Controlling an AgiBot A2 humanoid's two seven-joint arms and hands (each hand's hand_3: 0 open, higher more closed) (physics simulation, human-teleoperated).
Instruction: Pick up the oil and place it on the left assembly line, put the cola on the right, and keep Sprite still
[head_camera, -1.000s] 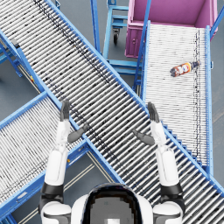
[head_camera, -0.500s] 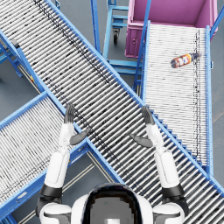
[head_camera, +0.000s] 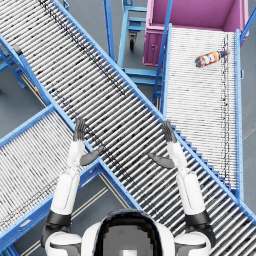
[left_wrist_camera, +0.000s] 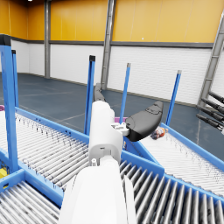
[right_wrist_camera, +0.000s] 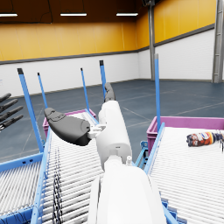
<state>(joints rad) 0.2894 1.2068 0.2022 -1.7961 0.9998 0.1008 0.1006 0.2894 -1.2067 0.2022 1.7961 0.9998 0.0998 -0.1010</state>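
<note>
Your left robot hand (head_camera: 81, 146) and right robot hand (head_camera: 166, 149) sit in the lower half of the head view. Both are wide open, with fingers stretched straight and thumbs turned in toward each other, and they hold nothing. They hover at the diagonal roller conveyor (head_camera: 100, 90). A bottle (head_camera: 210, 58) lies on its side at the upper right, on the right conveyor (head_camera: 200, 115). It is near the purple bin (head_camera: 200, 12) and well apart from both hands, and its dark-and-orange label is too small to read.
</note>
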